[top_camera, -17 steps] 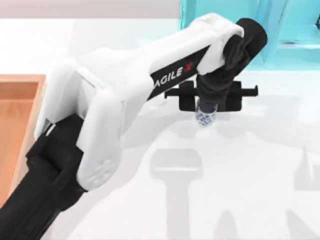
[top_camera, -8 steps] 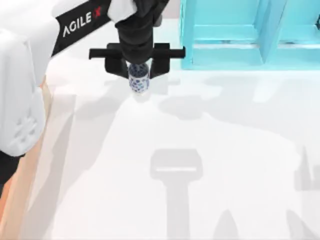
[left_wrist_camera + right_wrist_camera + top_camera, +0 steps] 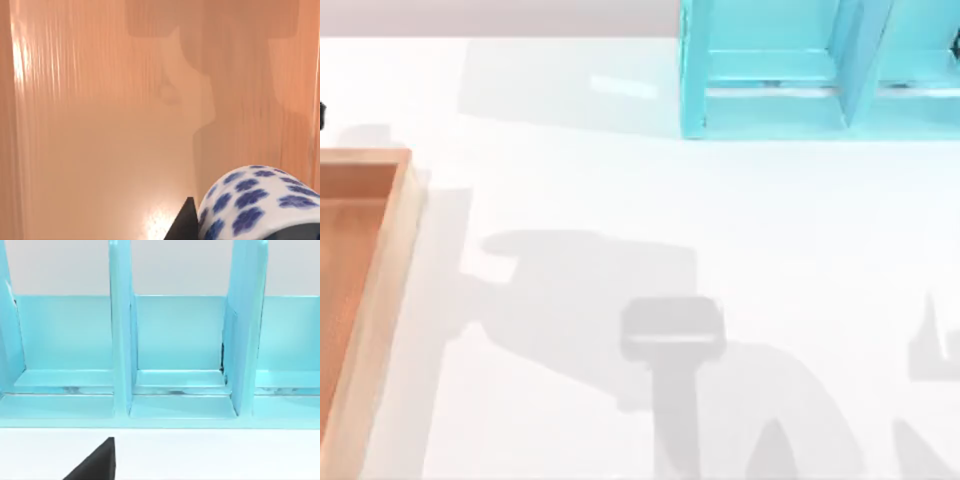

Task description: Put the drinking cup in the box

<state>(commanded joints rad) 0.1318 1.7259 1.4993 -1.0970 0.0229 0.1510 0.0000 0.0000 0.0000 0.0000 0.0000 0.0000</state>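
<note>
drinking cup point(image 3: 260, 202) beside a left gripper fingertip point(image 3: 184, 222) (grip state unclear), over the box point(image 3: 100, 125) floor

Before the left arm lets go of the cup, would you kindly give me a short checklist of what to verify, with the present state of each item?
1. Drinking cup in the left arm's grasp: ok; the left wrist view shows it close against a dark fingertip.
2. Cup above the box floor: ok; orange-brown wood lies beneath it in the left wrist view.
3. Floor under the cup free of other things: ok.
4. Cup's height above the floor: cannot tell.
5. Cup upright: cannot tell.
6. Right arm out of the way: ok; it faces the turquoise shelf unit.
</note>
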